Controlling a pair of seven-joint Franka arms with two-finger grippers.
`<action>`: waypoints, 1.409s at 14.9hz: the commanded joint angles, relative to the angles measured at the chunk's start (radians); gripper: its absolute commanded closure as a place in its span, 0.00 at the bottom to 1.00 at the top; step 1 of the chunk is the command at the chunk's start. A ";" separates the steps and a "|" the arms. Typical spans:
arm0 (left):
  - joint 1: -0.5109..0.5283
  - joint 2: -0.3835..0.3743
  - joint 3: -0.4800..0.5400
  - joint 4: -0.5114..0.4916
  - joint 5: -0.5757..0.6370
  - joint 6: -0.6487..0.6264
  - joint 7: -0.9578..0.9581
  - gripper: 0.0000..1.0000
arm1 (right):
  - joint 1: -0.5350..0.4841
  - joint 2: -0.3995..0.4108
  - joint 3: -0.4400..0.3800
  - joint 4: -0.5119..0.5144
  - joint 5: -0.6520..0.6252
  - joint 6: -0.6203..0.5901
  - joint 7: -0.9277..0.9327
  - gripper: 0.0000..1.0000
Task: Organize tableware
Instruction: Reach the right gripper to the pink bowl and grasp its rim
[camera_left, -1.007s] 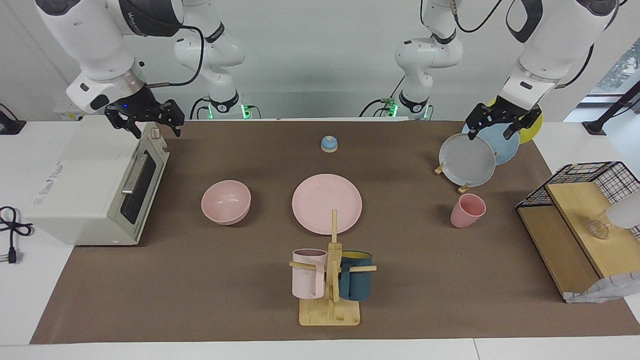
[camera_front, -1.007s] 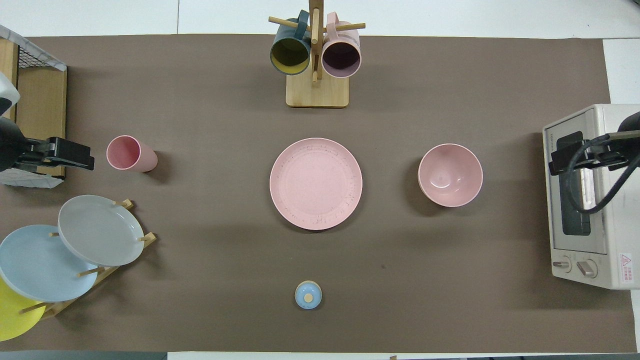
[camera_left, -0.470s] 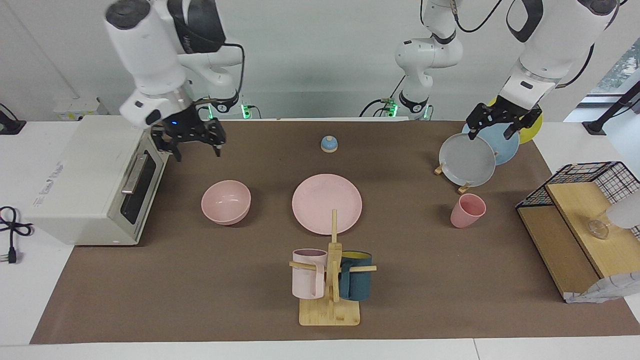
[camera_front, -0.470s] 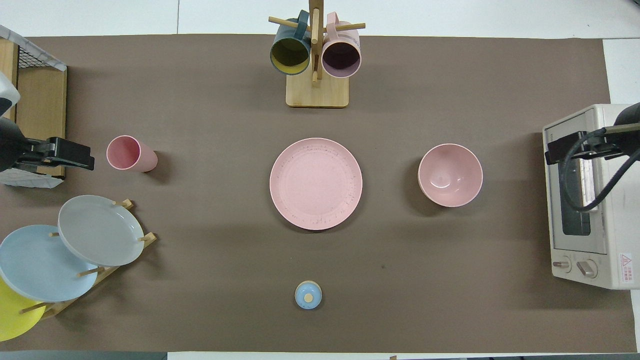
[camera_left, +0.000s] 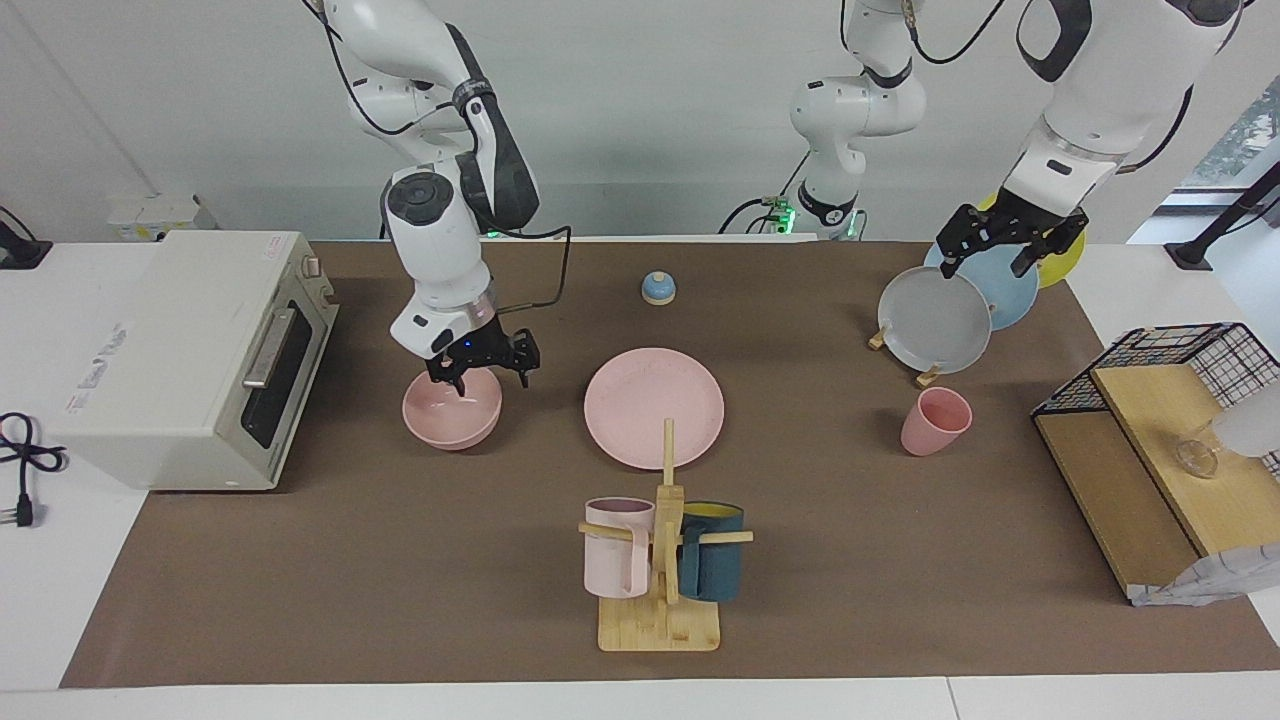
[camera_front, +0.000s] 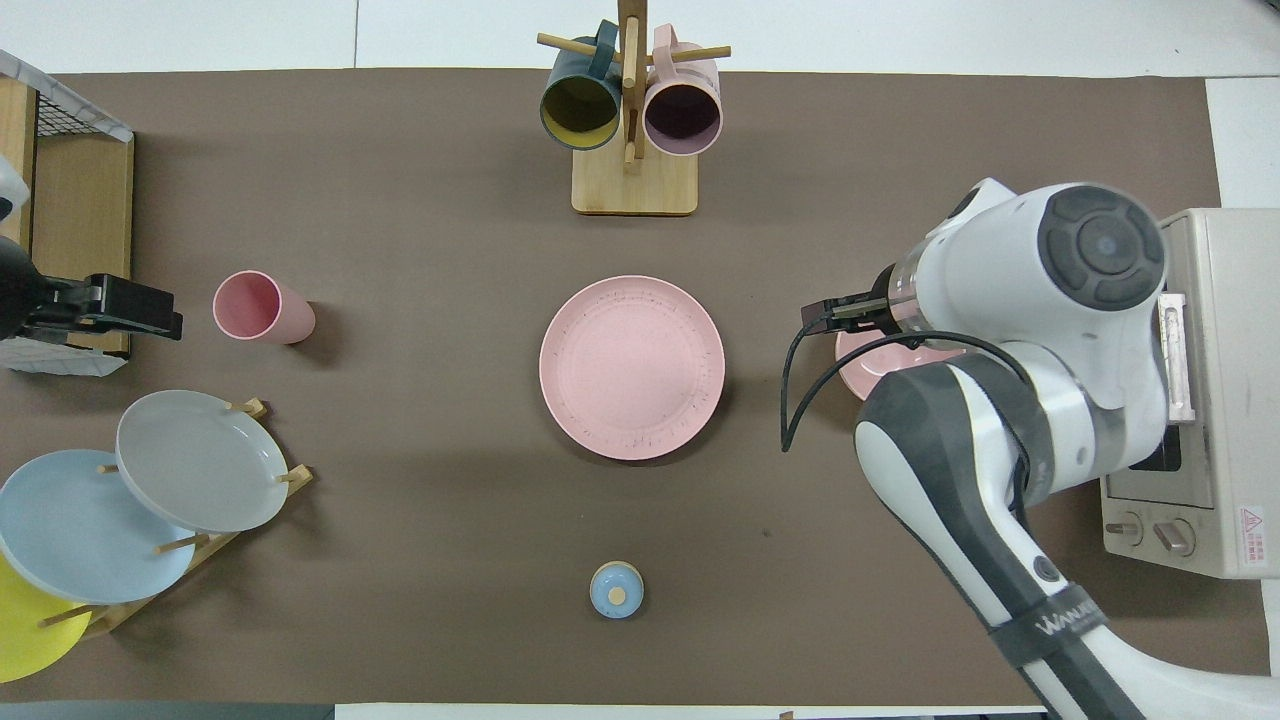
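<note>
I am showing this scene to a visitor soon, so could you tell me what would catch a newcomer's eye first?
The right gripper, open, hangs at the pink bowl's rim, beside the toaster oven. The wide pink plate lies mid-table, with the pink tumbler toward the left arm's end. The left gripper waits high near the tumbler.

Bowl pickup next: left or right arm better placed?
Right. The right gripper is open at the pink bowl rim. The left gripper waits open high near the pink tumbler at the table's other end.
</note>
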 joint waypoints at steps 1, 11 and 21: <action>-0.001 -0.015 0.003 -0.008 0.021 -0.010 -0.012 0.00 | -0.008 -0.032 0.008 -0.056 0.008 0.032 -0.047 0.01; -0.001 -0.022 0.003 -0.021 0.021 -0.001 -0.013 0.00 | -0.015 -0.003 0.008 -0.112 0.002 0.094 -0.101 1.00; -0.009 0.020 0.001 -0.027 0.014 0.080 -0.041 0.00 | 0.095 0.182 0.152 0.460 -0.087 -0.316 0.250 1.00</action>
